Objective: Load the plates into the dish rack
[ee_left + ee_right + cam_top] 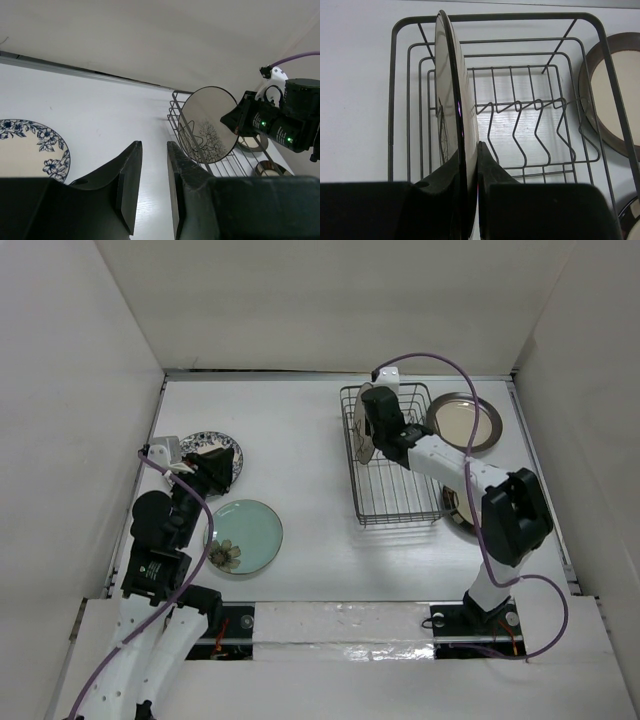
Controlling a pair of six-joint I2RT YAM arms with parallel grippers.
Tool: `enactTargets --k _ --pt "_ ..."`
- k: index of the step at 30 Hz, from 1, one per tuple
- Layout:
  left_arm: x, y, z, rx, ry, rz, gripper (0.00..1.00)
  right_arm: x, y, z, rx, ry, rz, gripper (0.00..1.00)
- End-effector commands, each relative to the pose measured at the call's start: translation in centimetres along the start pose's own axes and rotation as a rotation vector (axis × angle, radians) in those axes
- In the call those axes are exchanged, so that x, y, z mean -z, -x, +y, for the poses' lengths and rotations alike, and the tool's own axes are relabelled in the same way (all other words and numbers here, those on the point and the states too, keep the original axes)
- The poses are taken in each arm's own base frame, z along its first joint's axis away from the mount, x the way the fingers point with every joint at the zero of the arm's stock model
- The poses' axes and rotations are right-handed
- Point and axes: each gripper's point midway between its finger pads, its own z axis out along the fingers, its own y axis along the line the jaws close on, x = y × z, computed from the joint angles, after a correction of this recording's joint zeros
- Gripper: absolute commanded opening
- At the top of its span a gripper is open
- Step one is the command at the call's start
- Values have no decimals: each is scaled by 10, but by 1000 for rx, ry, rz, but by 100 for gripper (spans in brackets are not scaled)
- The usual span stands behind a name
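Observation:
The grey wire dish rack (398, 485) stands right of centre. My right gripper (374, 432) is shut on the cream tree-print plate (365, 420) and holds it upright on edge over the rack's left end. In the right wrist view the plate (454, 90) is edge-on between my fingers (468, 150), and its lower edge is hidden. My left gripper (218, 462) is open and empty, over the right part of the black-and-white patterned plate (200, 445). The pale green plate (245, 535) lies flat nearer the front. One beige plate (463, 422) lies right of the rack. Another (452, 508) is mostly under my right arm.
White walls close the table at the back and on both sides. The left wrist view shows my open fingers (152, 146), the patterned plate (35, 145) at left, and the tree-print plate (210, 125) in the rack (235, 167). The rack's other prongs (520, 125) hold nothing.

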Motion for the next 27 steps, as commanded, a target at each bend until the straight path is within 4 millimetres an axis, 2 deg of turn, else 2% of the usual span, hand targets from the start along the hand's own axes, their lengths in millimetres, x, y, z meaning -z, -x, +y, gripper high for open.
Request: enactTargets --k 1,4,6,8,9,12,13,14,15,17,18,20,21,22,23,24,25,26,27 --pt "-3 6 -3 -4 -15 -30 24 7 32 15 -100 46 -100 0" --pt "-9 -2 2 1 11 2 27 12 29 21 -127 92 -94 0" --pt "-15 -13 4 3 20 49 29 15 28 21 -136 100 -92 8" --pt "-19 -16 5 12 28 69 36 23 34 22 -157 114 -122 29" --pt "-22 -16 9 19 46 72 42 29 43 21 -178 128 -148 52" --pt "-27 -21 17 38 68 87 47 38 42 19 -188 173 -147 77" --pt "-29 -23 17 47 71 94 47 42 43 18 -190 182 -153 80" --pt "-30 -24 18 61 75 97 47 53 53 14 -204 196 -178 82" --pt "-34 -27 22 66 99 106 47 58 46 14 -196 219 -170 87" --pt "-37 -31 25 97 123 124 48 78 61 7 -215 254 -216 91" --pt "-41 -35 29 109 140 136 48 84 62 6 -217 268 -221 94" --pt "-44 -37 37 151 162 136 48 95 54 0 -219 288 -226 95" --pt "-46 -39 44 198 180 131 49 113 63 -6 -245 316 -263 95" --pt "-47 -40 49 230 196 128 50 116 52 -10 -255 324 -258 95" --pt "-48 -45 54 259 209 131 50 127 64 -13 -273 341 -293 95" --pt "-49 -54 60 286 223 139 50 129 49 -16 -275 346 -274 95" --pt "-50 -56 69 323 256 128 50 144 57 -24 -299 362 -310 95" --pt "-50 -60 77 340 286 125 51 147 44 -26 -303 370 -298 95" --pt "-51 -68 88 356 329 128 53 153 42 -29 -313 382 -309 91"
